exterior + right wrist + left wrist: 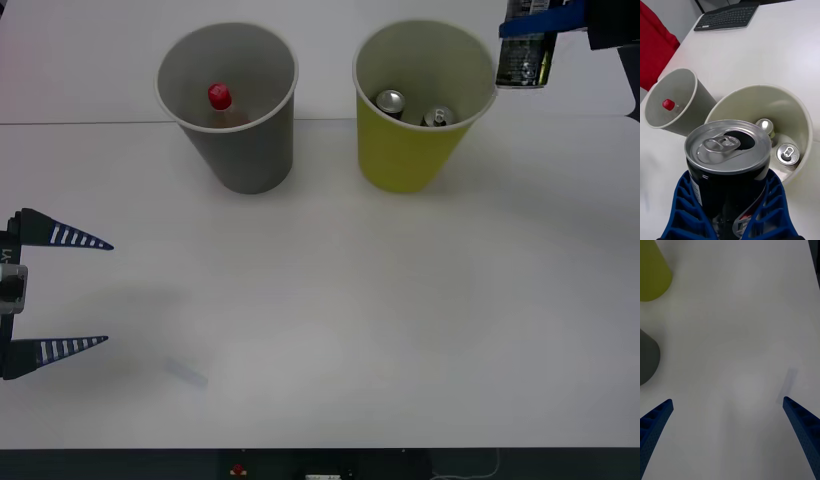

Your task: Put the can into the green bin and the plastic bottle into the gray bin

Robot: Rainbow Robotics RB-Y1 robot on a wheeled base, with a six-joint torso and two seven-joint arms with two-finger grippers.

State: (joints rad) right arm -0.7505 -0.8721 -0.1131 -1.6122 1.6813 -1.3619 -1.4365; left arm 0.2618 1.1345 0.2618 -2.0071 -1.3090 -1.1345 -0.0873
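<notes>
I see a white table (330,320) with a keyboard (728,15) at its far edge. My left gripper (95,292) hovers low at the left, fingers spread wide, holding nothing. The gray bin (232,100) holds the plastic bottle (220,100); the green bin (420,100) beside it holds two cans. My right gripper (535,25) hangs raised just right of the green bin's rim, clamped on the can (728,165).

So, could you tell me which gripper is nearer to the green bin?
Right. The right gripper, shut on the can, hangs just above the green bin by its rim. The left gripper is open, low over the table far to the bin's left.
</notes>
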